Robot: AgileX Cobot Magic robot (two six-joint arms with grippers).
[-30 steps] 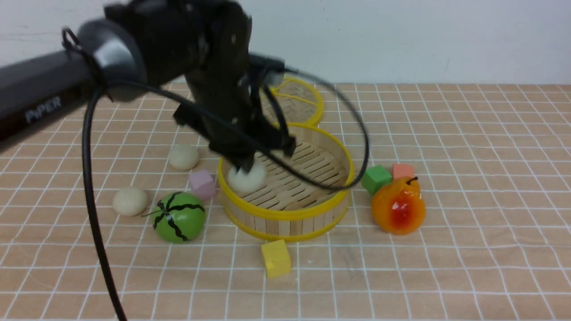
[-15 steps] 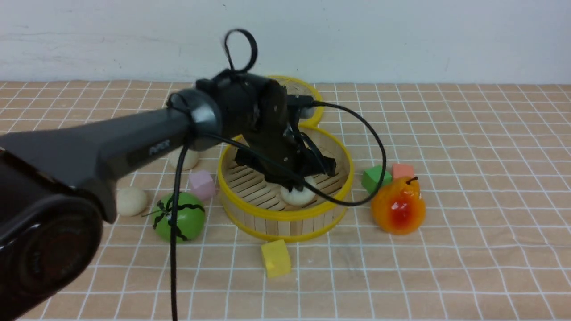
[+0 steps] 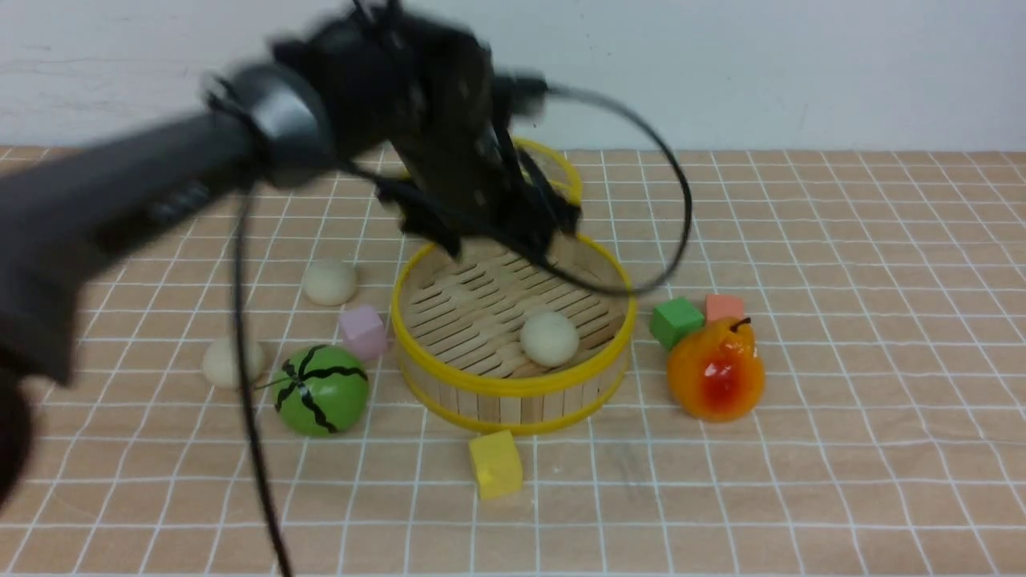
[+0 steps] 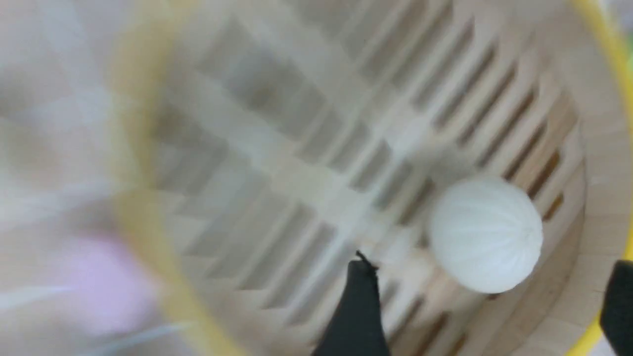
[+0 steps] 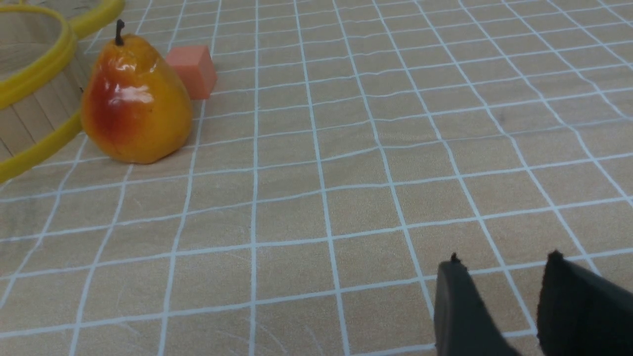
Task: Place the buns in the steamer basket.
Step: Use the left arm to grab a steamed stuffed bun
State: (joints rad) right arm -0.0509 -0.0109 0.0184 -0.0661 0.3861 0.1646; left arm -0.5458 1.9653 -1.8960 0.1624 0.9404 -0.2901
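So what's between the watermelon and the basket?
A pink cube sits between the watermelon and the basket, shown in the front view.

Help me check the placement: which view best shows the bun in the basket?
Left wrist view: the bun looms large and sharp, pleats visible. Front view shows it small but clear inside the steamer basket. Right wrist view catches only the basket's rim, no bun.

No text, number or brand mark can be read in any view. The left arm [image 3: 120, 184], at about ten o'clock from the steamer basket [image 3: 513, 397] in the front view, shows faint pale marks on its dark link, but motion blur smears them past reading.
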